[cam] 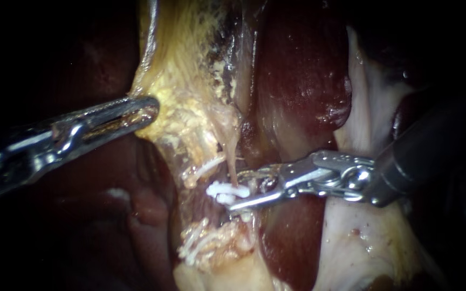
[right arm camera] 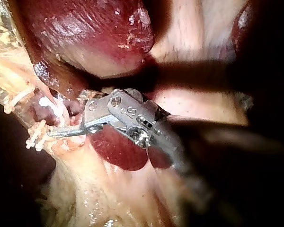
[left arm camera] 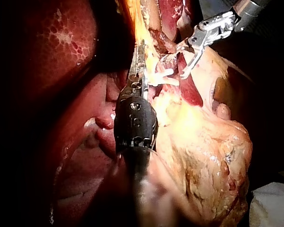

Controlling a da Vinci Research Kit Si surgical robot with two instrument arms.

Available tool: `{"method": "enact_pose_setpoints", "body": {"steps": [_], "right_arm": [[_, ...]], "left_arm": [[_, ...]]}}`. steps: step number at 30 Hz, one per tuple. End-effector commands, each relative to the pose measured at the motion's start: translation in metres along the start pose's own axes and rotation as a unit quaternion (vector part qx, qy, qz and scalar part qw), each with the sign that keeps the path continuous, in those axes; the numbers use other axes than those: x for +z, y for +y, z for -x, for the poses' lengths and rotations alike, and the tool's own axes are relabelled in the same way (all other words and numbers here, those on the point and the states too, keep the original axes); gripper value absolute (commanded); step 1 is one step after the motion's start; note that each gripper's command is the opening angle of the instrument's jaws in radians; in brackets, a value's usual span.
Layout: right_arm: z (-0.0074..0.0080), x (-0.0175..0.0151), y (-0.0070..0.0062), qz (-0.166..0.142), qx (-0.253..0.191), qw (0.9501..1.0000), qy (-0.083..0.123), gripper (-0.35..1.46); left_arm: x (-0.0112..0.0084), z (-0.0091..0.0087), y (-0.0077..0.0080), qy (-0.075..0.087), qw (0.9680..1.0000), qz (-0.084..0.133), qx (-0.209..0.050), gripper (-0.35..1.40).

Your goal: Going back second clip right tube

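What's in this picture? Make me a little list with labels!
left instrument: tip against the yellow tissue
right instrument: jaws open
white clip: on the thin tube, at the right instrument's jaw tips
liver: dark red, next to the thin tube

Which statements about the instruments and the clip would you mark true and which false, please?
1. The right instrument's claw stands open. True.
2. The left instrument comes in from the endoscope view's upper right. False: its shaft comes in from the left.
3. A white clip sits across the thin tube, right at the right instrument's tip. True.
4. The two instruments touch each other. False: they are apart, with yellowish tissue between them.
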Motion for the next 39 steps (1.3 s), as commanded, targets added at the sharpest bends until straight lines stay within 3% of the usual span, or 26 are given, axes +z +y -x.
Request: {"method": "enact_pose_setpoints", "body": {"steps": [1, 6, 9, 13, 16, 21, 25, 33, 39], "right_arm": [[-0.0005, -0.0009, -0.0004, -0.002, -0.011, 0.9999, 0.000, 0.60], [-0.0023, -0.0042, -0.0019, -0.006, -0.064, 0.9979, -0.001, 0.60], [-0.0034, -0.0057, -0.0025, -0.010, -0.113, 0.9935, -0.002, 0.60], [-0.0051, -0.0077, -0.0031, -0.002, -0.177, 0.9841, -0.001, 0.60], [-0.0059, -0.0089, -0.0035, 0.002, -0.203, 0.9791, -0.001, 0.60], [-0.0066, -0.0099, -0.0041, -0.001, -0.224, 0.9745, -0.001, 0.60], [-0.0066, -0.0099, -0.0043, -0.001, -0.227, 0.9738, -0.001, 0.60], [-0.0061, -0.0092, -0.0043, 0.000, -0.229, 0.9734, -0.002, 0.60], [-0.0059, -0.0082, -0.0039, 0.000, -0.230, 0.9732, 0.001, 0.60]], "left_arm": [[0.0000, 0.0000, 0.0000, 0.000, 1.0000, 0.000, 0.000, -0.35], [0.0001, -0.0001, 0.0001, 0.000, 1.0000, 0.000, 0.000, -0.35], [0.0002, -0.0001, 0.0002, 0.000, 1.0000, 0.000, 0.000, -0.35], [0.0002, -0.0001, 0.0002, 0.000, 1.0000, 0.000, 0.000, -0.35], [0.0002, -0.0001, 0.0002, 0.000, 1.0000, 0.000, 0.000, -0.35], [0.0002, -0.0001, 0.0004, 0.000, 1.0000, -0.001, 0.001, -0.35], [0.0008, -0.0005, 0.0007, -0.002, 1.0000, -0.001, -0.002, -0.35], [0.0043, -0.0028, 0.0021, 0.005, 1.0000, 0.008, -0.002, -0.35], [0.0076, -0.0045, 0.0015, 0.018, 0.9998, 0.004, 0.001, -0.35]]}}
